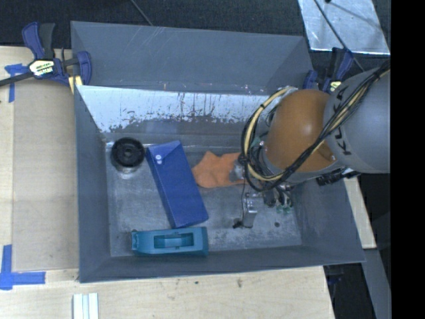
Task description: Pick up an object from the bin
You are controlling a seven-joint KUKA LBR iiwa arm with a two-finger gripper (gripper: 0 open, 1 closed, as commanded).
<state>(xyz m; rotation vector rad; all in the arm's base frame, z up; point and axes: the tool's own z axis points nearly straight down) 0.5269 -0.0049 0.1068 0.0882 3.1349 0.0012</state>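
Four loose things in the grey metal bin as far as I can see. The pincer hangs low over a bare patch of floor in the right half, and honestly it's small and dark against the scuffed metal, so I can't tell if it's spread or pressed together. The wrist above it is wrapped in a big orange-brown cover with yellow and black cables looped around it, and that bulk blocks the back-right part of the bin.

Closest item is a soft-looking orange lump, just up and left of the pincer. Its right end disappears behind the wrist, so its full shape is anyone's guess. Could be cloth or foam; can't say.

Touching the lump's left edge, or nearly, is a flat dark blue box, lying at a slant in the middle of the floor. At its upper left corner sits a round black thing, maybe a lid or a knob; hard to make out. Along the front wall, just beside the box's lower end, lies a teal block with a slot in its top.
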